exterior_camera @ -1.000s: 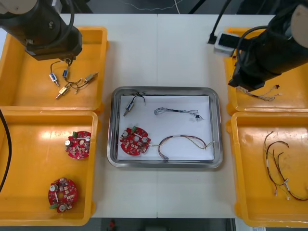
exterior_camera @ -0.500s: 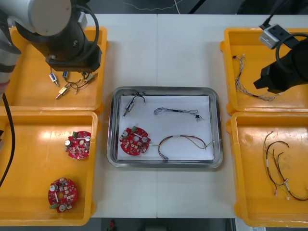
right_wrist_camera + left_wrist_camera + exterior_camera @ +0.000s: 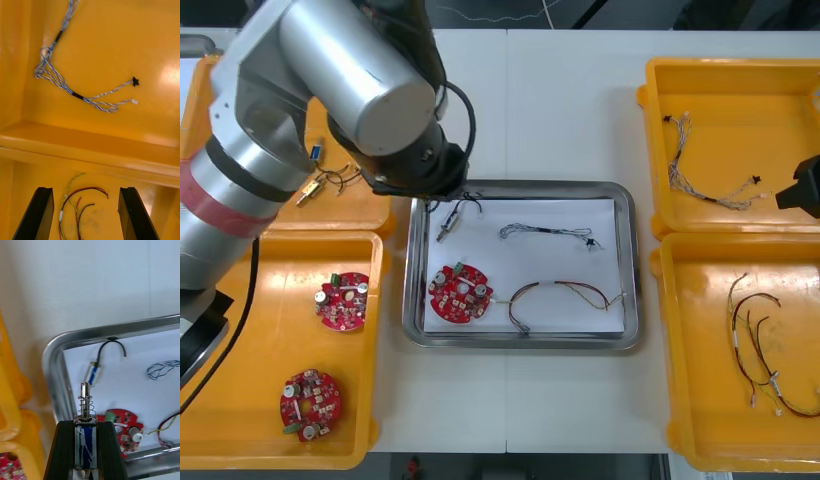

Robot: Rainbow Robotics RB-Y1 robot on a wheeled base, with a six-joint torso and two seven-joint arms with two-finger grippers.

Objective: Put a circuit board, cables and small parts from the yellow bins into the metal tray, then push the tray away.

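At the metal tray (image 3: 520, 186), the left gripper (image 3: 86, 423) has arrived clamping a small metal part (image 3: 86, 408).

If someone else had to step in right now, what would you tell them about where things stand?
Left gripper: shut on a small metal part, at the metal tray's far left corner.
Right gripper: open, empty, over the right-hand yellow bins.
In the tray: circuit board, blue and white cable, red and yellow cable, second small part.
To do: release the held part into the tray, then push it away.
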